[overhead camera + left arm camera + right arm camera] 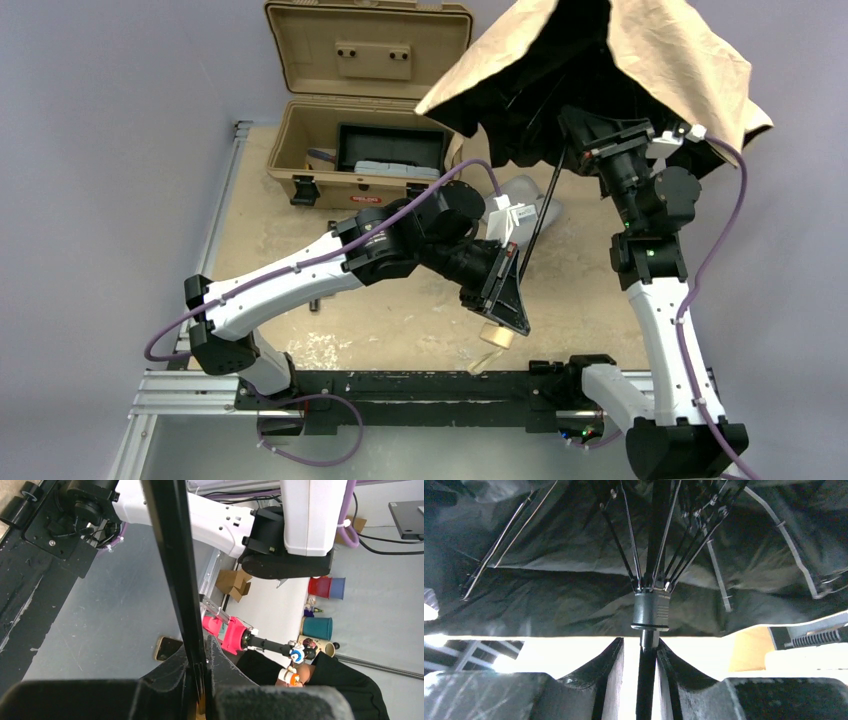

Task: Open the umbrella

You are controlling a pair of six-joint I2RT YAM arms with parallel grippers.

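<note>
tan knob handle (497, 337) of the umbrella (640, 60) hung nearest, low over the worktop (420, 320) by its near edge, centre. left hand (198, 666) clenched on the black shaft (540, 215) just above the handle. shaft leaned up and away to the right. right hand (647, 665) further up under the canopy, released, fingers either side of the shaft just below the runner (651, 611). canopy partly spread, cream fabric drooping, far right. open tan toolbox (365, 110) at the back, just left of centre.
</note>
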